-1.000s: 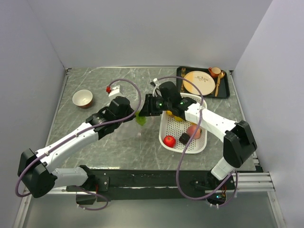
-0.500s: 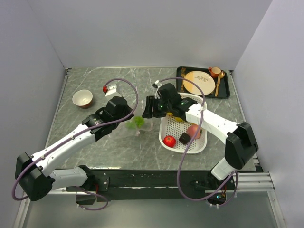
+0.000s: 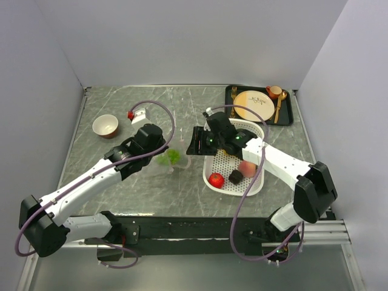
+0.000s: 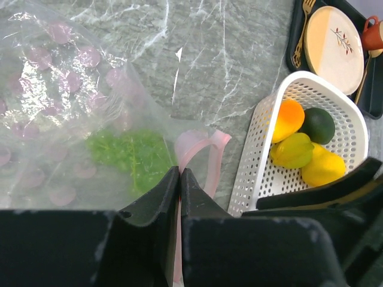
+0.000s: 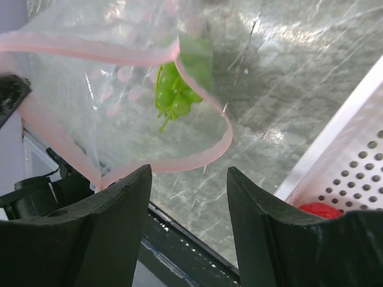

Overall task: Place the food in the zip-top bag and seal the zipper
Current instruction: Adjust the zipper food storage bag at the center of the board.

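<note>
**Left gripper** (image 4: 180, 173): fingers closed on the pale pink zipper strip (image 4: 212, 155), holding open the clear, crinkly zip-top bag (image 4: 54, 89). One green toy grape bunch (image 4: 128, 156) lies inside.

**Right gripper** (image 5: 188, 179): fingers apart and empty, between the bag and the white perforated basket (image 4: 254, 149).

**Basket, seven fruits:**
- orange mango (image 4: 288, 117)
- dark green avocado (image 4: 317, 124)
- yellow-green piece (image 4: 293, 150)
- yellow lemon (image 4: 323, 167)
- pink peach (image 3: 247, 168)
- red tomato (image 3: 216, 179)
- small dark piece (image 3: 236, 176)

**Advised:** keep the mouth taut and fetch the fruits singly.
</note>
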Action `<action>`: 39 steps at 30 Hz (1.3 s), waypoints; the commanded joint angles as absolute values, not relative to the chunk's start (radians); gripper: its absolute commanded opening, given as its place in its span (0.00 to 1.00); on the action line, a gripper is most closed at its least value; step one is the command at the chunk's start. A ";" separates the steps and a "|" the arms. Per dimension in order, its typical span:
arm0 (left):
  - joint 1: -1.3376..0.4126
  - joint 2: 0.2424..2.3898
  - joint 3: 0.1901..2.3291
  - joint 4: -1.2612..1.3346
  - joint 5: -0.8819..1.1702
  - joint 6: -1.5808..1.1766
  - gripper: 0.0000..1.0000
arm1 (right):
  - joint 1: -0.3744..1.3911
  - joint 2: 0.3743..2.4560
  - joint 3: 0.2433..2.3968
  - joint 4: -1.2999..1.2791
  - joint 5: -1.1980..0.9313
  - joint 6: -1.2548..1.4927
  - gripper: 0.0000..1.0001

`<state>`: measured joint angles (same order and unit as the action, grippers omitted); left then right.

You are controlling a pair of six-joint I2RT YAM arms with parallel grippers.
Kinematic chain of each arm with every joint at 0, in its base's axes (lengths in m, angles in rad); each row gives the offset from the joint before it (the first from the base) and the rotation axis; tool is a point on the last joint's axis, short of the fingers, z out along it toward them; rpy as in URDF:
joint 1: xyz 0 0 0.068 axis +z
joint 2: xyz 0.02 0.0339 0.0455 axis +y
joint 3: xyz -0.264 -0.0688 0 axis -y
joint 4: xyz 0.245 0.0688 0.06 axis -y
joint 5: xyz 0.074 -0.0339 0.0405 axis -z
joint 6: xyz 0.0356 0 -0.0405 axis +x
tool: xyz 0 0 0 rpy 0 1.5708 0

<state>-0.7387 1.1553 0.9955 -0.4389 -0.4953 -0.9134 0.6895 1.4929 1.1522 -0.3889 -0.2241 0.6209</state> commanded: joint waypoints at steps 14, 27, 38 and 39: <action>-0.730 1.057 1.026 -0.448 -0.588 -0.945 0.12 | 0.693 1.627 1.170 -0.344 -0.279 0.729 0.56; -0.727 1.043 1.009 -0.440 -0.580 -0.948 0.13 | 0.693 1.706 1.175 -0.221 -0.414 0.756 0.36; -0.726 1.005 0.985 -0.454 -0.613 -0.979 0.11 | 0.696 1.543 1.287 -0.268 -0.333 0.655 0.02; -0.726 0.997 0.986 -0.454 -0.623 -0.983 0.11 | 0.698 1.537 1.340 -0.285 -0.315 0.643 0.02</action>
